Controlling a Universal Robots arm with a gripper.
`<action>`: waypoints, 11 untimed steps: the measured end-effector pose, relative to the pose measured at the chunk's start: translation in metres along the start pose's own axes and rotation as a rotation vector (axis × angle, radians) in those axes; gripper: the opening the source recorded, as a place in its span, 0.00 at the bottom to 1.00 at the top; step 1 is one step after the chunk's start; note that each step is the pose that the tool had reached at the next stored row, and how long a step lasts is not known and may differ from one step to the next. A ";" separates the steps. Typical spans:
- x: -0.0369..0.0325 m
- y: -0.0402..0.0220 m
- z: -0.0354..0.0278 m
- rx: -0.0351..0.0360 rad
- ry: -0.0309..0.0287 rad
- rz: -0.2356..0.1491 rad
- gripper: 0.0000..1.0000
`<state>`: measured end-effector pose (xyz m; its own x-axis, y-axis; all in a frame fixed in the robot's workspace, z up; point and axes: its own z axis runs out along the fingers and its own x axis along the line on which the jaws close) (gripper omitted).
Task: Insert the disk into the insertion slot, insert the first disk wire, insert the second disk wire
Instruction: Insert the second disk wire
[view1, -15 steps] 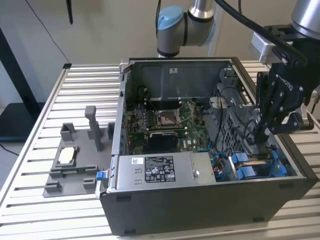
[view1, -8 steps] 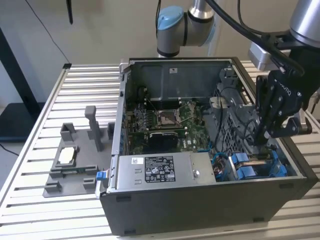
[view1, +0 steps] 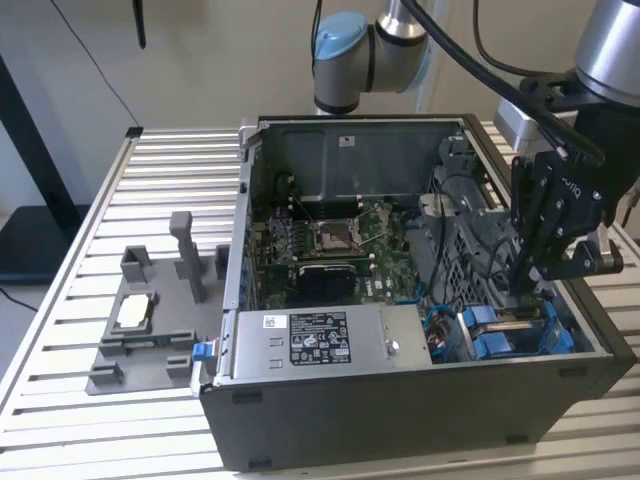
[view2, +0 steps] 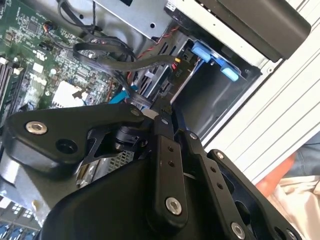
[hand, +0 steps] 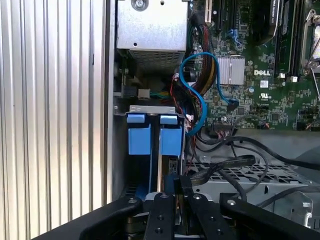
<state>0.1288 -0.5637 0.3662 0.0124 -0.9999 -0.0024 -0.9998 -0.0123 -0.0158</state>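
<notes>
Open computer case (view1: 420, 420) lies on its side on the slatted aluminium desk (view1: 70, 330). Inside it: green motherboard (view1: 330, 240) with CPU socket (view1: 333, 236), and a grey labelled power-supply box (view1: 320, 345) along the near wall. Grey fixture tray (view1: 150, 330) sits on the desk just beside the case, at the exterior view's left, carrying a processor chip (view1: 134, 312).
</notes>
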 end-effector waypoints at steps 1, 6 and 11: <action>0.0000 -0.0001 0.0010 0.0018 -0.0003 -0.001 0.16; 0.0003 -0.0013 0.0048 0.0103 -0.0067 -0.003 0.16; 0.0006 -0.0024 0.0094 0.0145 -0.0171 -0.003 0.16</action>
<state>0.1314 -0.5642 0.3568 0.0153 -0.9997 -0.0194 -0.9994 -0.0147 -0.0303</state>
